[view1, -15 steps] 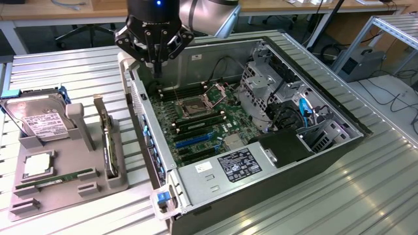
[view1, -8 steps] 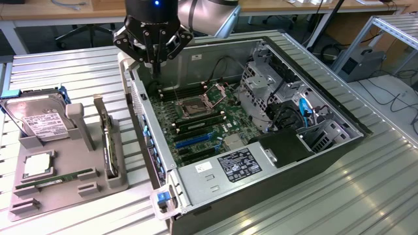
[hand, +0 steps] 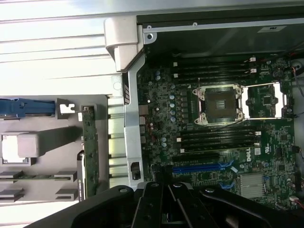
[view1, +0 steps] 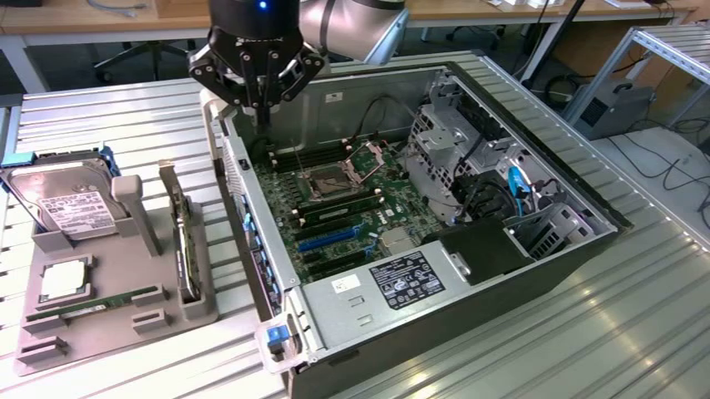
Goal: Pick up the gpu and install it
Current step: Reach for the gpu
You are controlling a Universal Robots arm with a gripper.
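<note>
**Operator:** Exterior view. Report tool position and state.

**Technician:** The gripper point(view1: 263, 112) hangs above the open computer case point(view1: 466, 324), over the far end of the case wall that faces the grey holder point(view1: 106, 337). Its fingers are clenched tip to tip and grasp nothing.

**Operator:** Locate the gpu.

**Technician:** The gpu point(view1: 181, 237) stands on its long edge in a slot along the holder's edge nearest the case, well apart from the gripper. The holder rests on the ribbed metal worktop point(view1: 122, 125), just beside the case, toward the exterior view's left.

**Operator:** Other items on the holder?

**Technician:** A hard drive point(view1: 66, 204) leans at the holder's far corner. A memory stick point(view1: 95, 306) lies near its near edge. A square silver chip point(view1: 65, 278) sits between them.

**Operator:** Case interior?

**Technician:** The motherboard point(view1: 344, 216) lies flat on the case floor. It carries an open processor socket point(view1: 332, 179) and a blue expansion slot point(view1: 327, 241).

**Operator:** Wrist view.

**Technician:** The gripper point(hand: 164, 202) shows its black linkages drawn together above the motherboard point(hand: 161, 95), near the blue expansion slot point(hand: 199, 167). The processor socket point(hand: 221, 104) lies farther in. The gpu point(hand: 89, 152) appears edge-on in the holder point(hand: 52, 137). The silvery case wall point(hand: 130, 118) stands between the gpu and the motherboard. The worktop point(hand: 57, 47) runs beyond the holder's edge.
</note>
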